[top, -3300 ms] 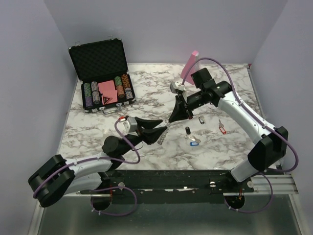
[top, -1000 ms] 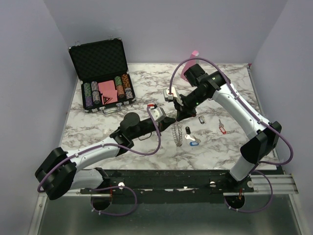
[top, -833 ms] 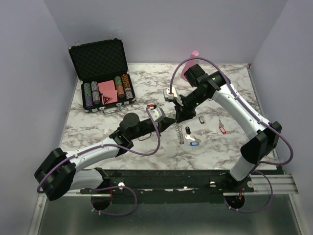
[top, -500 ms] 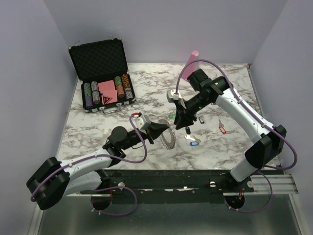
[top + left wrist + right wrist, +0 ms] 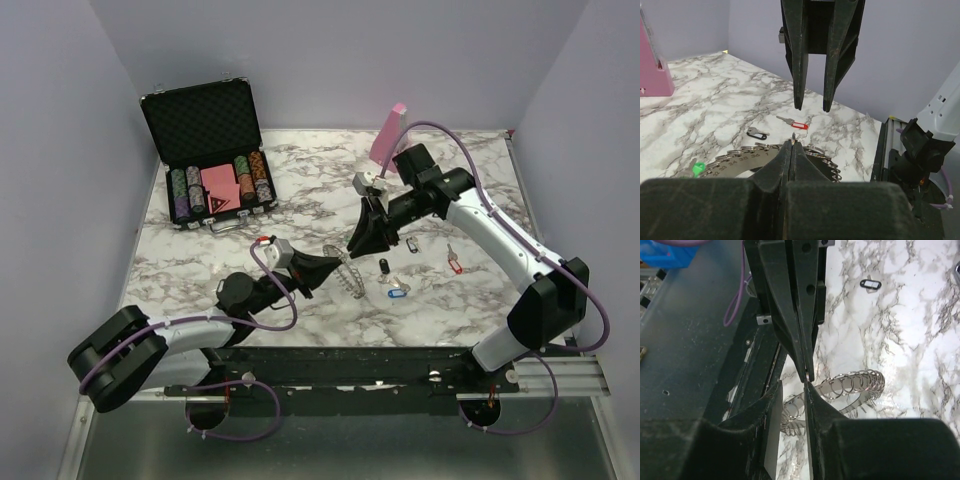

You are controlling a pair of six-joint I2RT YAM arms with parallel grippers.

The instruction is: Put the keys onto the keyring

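Observation:
My left gripper is shut on one small loop at the rim of the keyring, holding the toothed grey ring tilted well above the table. A green tag lies on the table beyond the ring. My right gripper is open, its fingers hanging just above the left gripper's tip with nothing between them. Loose keys lie on the marble to the right: a black key, a blue key, a black tag key and a red key.
An open black case of poker chips stands at the back left. A pink wedge block stands at the back, behind the right arm. The table's near edge has a black rail.
The right gripper has opened slightly, still close by the keyring. The left arm has moved down a little.

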